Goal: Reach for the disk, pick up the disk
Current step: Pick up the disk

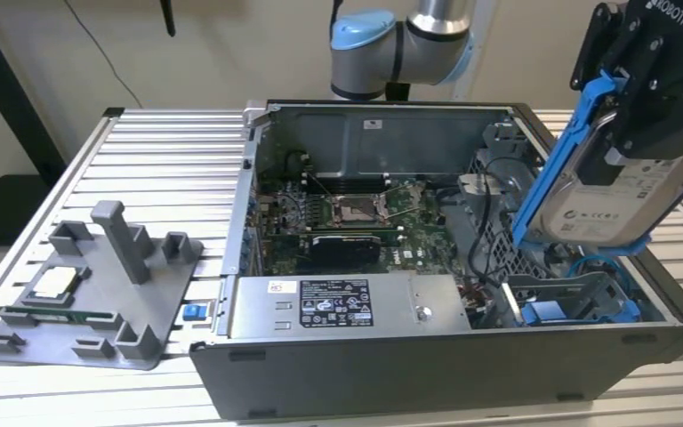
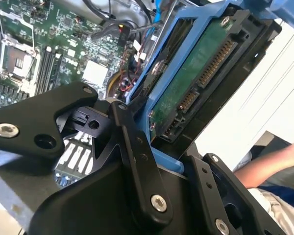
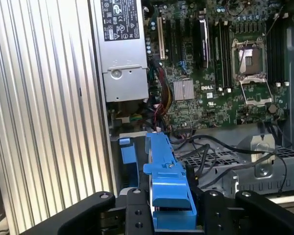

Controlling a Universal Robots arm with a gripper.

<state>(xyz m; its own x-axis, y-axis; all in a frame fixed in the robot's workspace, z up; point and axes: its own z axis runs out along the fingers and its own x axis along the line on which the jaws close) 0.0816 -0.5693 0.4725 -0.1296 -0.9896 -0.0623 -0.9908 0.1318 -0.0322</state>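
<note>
In the exterior view the disk (image 1: 608,200), a silver-grey drive with a white label in a bright blue bracket, hangs tilted above the right end of the open computer case (image 1: 437,378). My gripper (image 1: 632,124) is shut on its upper part. The second wrist view shows the disk's green circuit-board underside (image 2: 201,73) and connector, with a black finger (image 2: 137,152) pressed against the blue frame. In the first wrist view the blue bracket (image 3: 166,181) sits clamped between the black fingers (image 3: 137,215).
Below the disk is a blue drive bay (image 1: 567,307) with loose cables. The case also holds the motherboard (image 1: 341,213) and a grey power supply (image 1: 341,307). A grey fixture (image 1: 92,294) carrying a small chip (image 1: 57,283) lies on the slatted table (image 1: 152,151). A person's arm (image 2: 269,166) is nearby.
</note>
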